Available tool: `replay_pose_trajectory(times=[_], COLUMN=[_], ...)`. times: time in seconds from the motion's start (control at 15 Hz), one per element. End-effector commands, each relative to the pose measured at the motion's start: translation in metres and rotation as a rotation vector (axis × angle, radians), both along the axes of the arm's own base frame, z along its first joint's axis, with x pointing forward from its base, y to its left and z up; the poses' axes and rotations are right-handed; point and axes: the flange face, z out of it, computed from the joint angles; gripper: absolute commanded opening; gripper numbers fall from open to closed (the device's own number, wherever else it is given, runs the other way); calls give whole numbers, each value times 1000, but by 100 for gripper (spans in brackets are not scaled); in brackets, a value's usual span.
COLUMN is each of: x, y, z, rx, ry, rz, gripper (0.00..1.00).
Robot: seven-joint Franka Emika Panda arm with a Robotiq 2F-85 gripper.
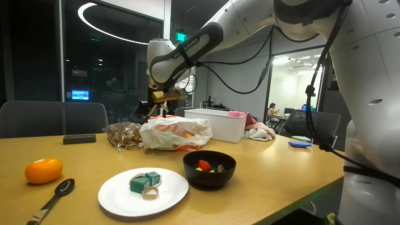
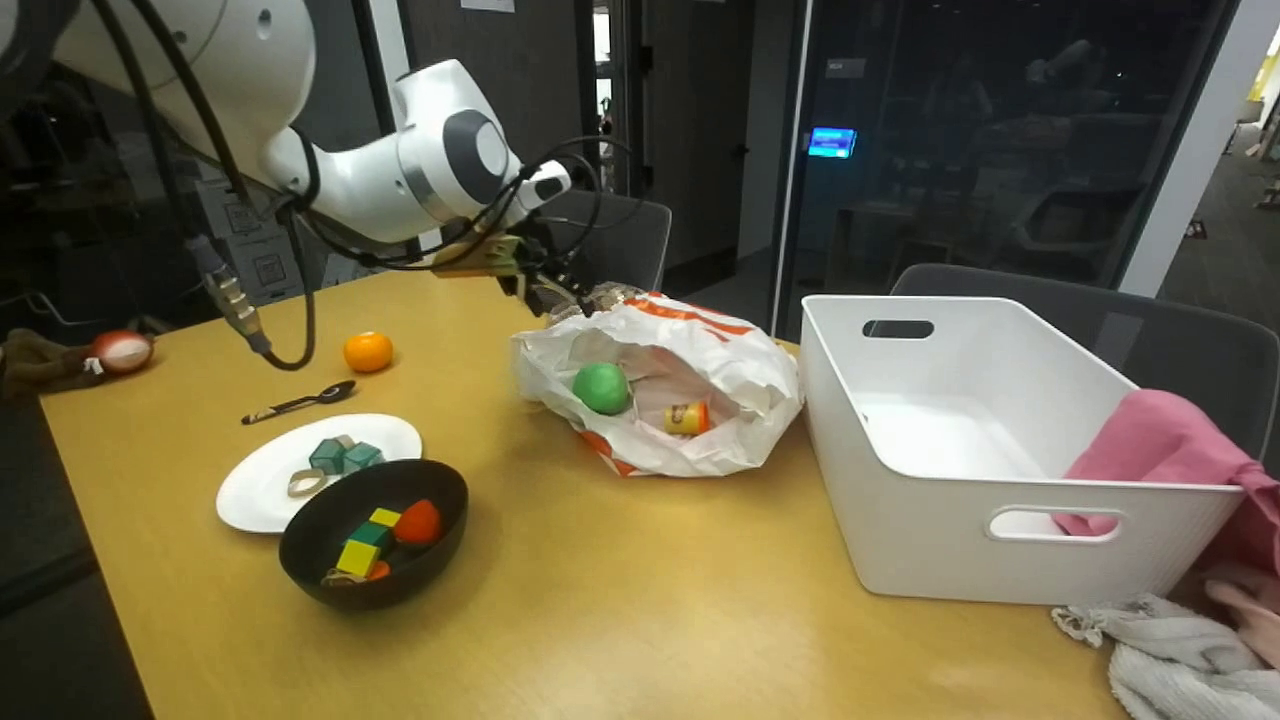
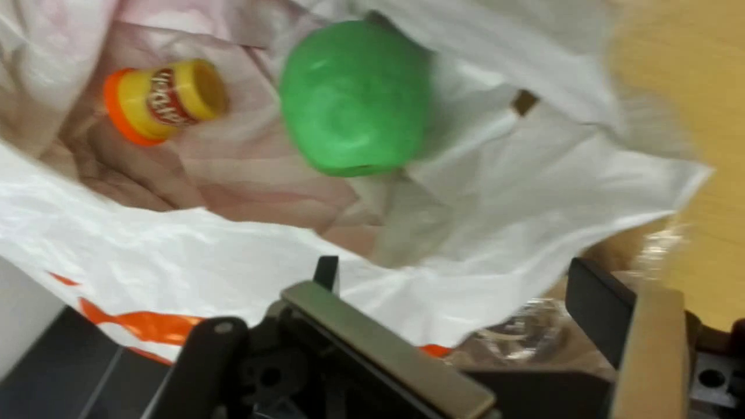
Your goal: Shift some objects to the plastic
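A white plastic bag (image 1: 175, 131) with orange print lies open on the table; it also shows in an exterior view (image 2: 740, 350) and the wrist view (image 3: 233, 262). Inside it are a green ball (image 2: 601, 388) and a yellow Play-Doh tub (image 2: 687, 418) with an orange end. Both also show in the wrist view, the ball (image 3: 355, 99) and the tub (image 3: 166, 102). My gripper (image 3: 457, 276) is open and empty, above the bag's edge beside the clear bag of brown strips (image 1: 123, 134). In both exterior views the gripper (image 1: 156, 115) points down at the bag's back side.
A white bin (image 2: 1000, 540) with pink cloth (image 2: 1160, 440) stands beside the bag. A black bowl (image 1: 209, 181) of blocks, a white plate (image 1: 118, 200) with green blocks, a black spoon (image 1: 64, 187), an orange fruit (image 1: 43, 171) and a dark box (image 1: 79, 139) are on the table.
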Motion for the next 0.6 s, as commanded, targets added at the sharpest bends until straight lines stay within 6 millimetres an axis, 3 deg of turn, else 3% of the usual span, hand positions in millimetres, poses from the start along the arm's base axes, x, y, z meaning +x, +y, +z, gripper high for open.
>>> replay_pose_trajectory(times=[0.0,0.2,0.53], x=[-22,-36,-47], y=[72,136,210], z=[17,8,-32], rx=[71,135,239], ry=[6,51,138], rz=[187,340,588], gripper=[100,100,100])
